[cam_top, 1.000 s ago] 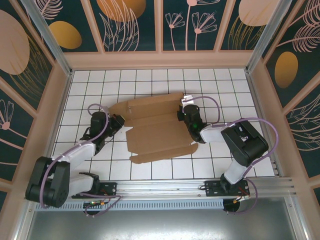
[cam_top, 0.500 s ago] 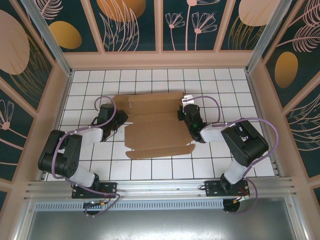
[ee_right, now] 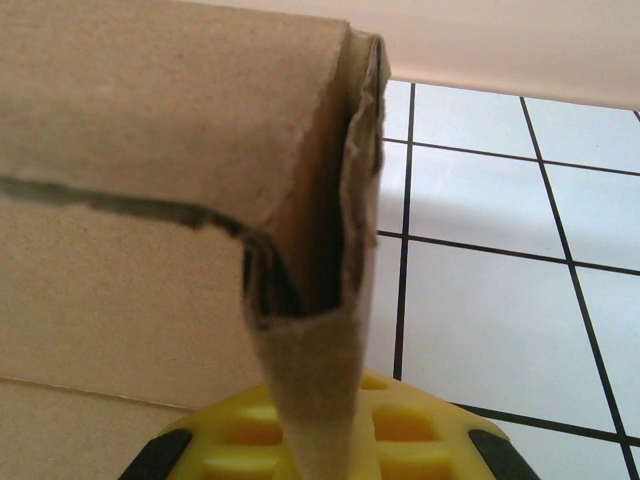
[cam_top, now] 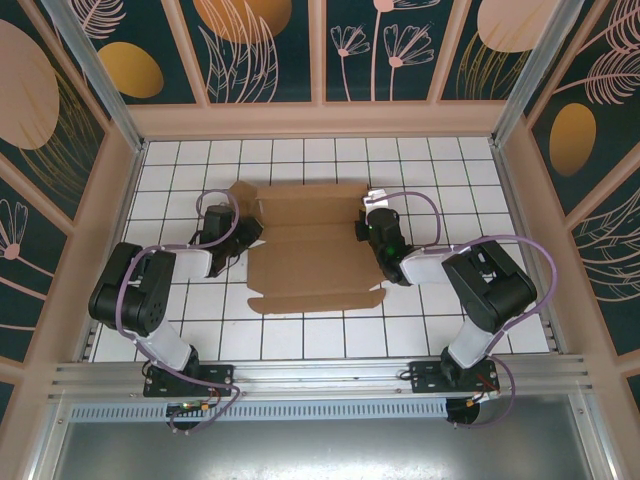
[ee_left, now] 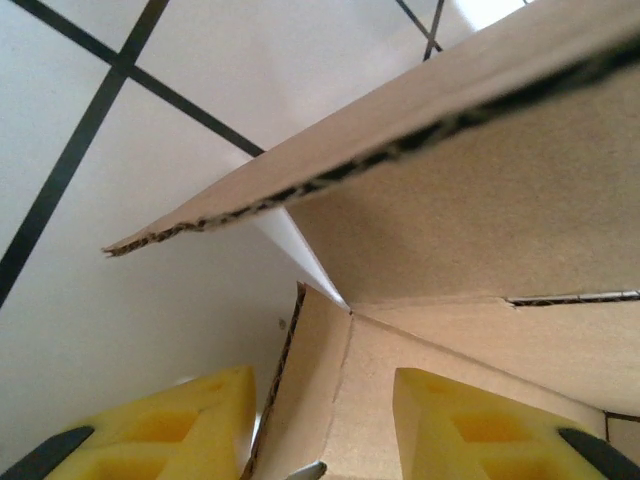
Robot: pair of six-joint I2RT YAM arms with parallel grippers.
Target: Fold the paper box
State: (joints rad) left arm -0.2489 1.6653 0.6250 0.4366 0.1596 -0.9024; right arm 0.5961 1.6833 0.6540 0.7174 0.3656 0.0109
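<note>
The paper box (cam_top: 315, 250) lies opened out mid-bench (cam_top: 300, 340) on the white tiles. The right hand (cam_top: 366, 228) pinches its upturned right flap. The left hand (cam_top: 248, 232) is spread, fingers either side of the left flap's edge.
</note>
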